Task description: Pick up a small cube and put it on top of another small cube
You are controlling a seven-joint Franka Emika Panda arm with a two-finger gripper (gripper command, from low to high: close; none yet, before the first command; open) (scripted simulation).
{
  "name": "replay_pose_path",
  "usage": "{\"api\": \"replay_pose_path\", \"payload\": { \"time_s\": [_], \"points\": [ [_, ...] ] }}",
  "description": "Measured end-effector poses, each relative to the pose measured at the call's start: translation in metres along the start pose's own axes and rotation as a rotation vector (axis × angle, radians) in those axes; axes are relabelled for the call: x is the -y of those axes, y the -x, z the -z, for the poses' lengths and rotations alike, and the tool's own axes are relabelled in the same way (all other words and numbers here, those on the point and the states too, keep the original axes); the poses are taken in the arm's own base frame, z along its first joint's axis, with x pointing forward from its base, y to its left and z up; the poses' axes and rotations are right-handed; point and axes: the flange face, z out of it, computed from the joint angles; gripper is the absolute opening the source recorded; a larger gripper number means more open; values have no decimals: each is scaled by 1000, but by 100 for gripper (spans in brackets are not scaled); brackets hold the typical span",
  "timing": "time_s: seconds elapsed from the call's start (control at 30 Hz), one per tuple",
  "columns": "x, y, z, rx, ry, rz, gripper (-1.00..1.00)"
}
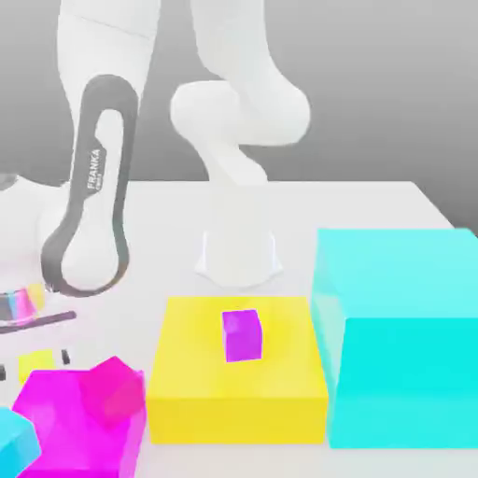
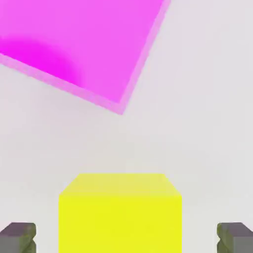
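Observation:
The small cube (image 1: 37,362), tiny and plain yellow, sits on the white table at the exterior view's left. My gripper (image 1: 34,364) is down around it, one dark fingertip (image 1: 65,357) on each side. In the hand view the small cube (image 2: 121,212) lies between the fingertips (image 2: 19,237) with a gap on both sides, so the gripper (image 2: 126,237) is open and not touching it. A small purple cube (image 1: 243,334) stands on top of the big flat yellow block (image 1: 238,383) in the middle.
A large magenta block (image 1: 84,411) lies close to the small yellow cube, also seen as the magenta block (image 2: 84,44) in the hand view. A tall cyan block (image 1: 401,336) stands at the exterior view's right. A cyan piece (image 1: 14,443) sits at the bottom left corner. The robot's base (image 1: 238,252) is behind the yellow block.

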Motion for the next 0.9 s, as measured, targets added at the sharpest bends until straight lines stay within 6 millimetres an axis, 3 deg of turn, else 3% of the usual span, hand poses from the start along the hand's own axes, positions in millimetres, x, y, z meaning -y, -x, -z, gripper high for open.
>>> {"api": "replay_pose_path", "payload": {
  "time_s": [0.17, 0.4, 0.6, 0.83, 0.9],
  "points": [
    [0, 0, -2, 1, -2, 0, -100],
    [2, -5, 58, 1, -4, -1, -100],
    [35, -75, 105, 2, -15, -16, -100],
    [104, -150, 177, 2, -9, -18, -100],
    [116, -159, 168, 1, -6, -16, -100]
  ]
}}
